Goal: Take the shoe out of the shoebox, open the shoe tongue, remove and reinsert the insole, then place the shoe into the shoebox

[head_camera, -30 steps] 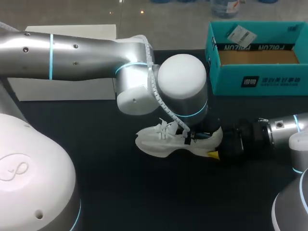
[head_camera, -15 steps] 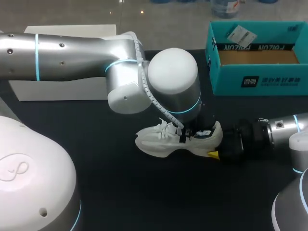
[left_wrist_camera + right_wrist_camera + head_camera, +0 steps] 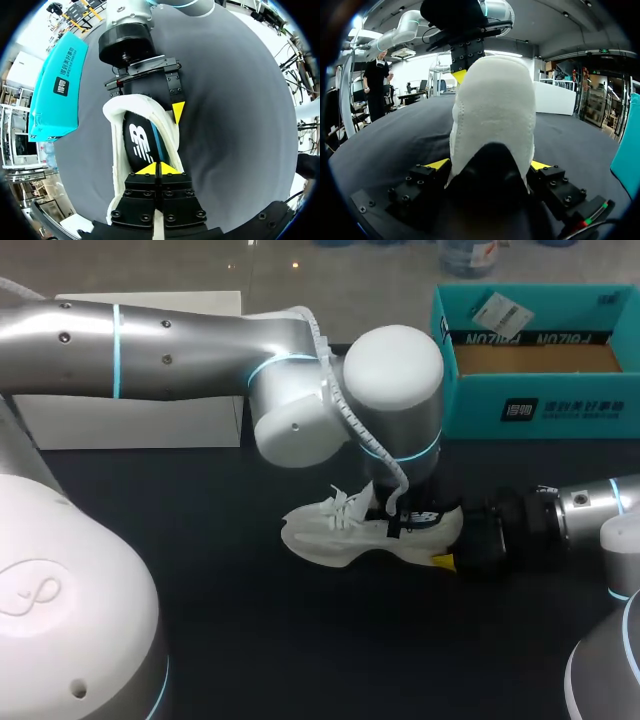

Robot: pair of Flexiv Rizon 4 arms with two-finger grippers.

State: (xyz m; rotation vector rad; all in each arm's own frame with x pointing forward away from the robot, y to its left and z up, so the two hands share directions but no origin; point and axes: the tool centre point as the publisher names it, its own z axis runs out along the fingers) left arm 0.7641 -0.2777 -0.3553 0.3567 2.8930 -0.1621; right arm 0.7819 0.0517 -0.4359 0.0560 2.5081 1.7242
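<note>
A white shoe (image 3: 345, 535) lies on the black table, toe to the left. My left gripper (image 3: 159, 169) hangs over the shoe's opening, its yellow tips pressed together on the black insole (image 3: 139, 146), which bulges up inside the shoe (image 3: 116, 150). In the head view the left wrist hides that gripper. My right gripper (image 3: 489, 165) holds the white heel (image 3: 492, 115), with one finger against each side of it. One of its yellow fingertips (image 3: 443, 561) shows at the heel. The teal shoebox (image 3: 540, 410) stands open at the back right.
A white box lid (image 3: 130, 420) lies at the back left, partly under my left arm. The bulky left arm (image 3: 300, 390) spans the table's middle above the shoe. Bare table lies in front of the shoe.
My left wrist swung a little left, then back right and slightly up over the shoe. The black insole's heel end now shows more in the opening. The shoe and right arm stayed put.
</note>
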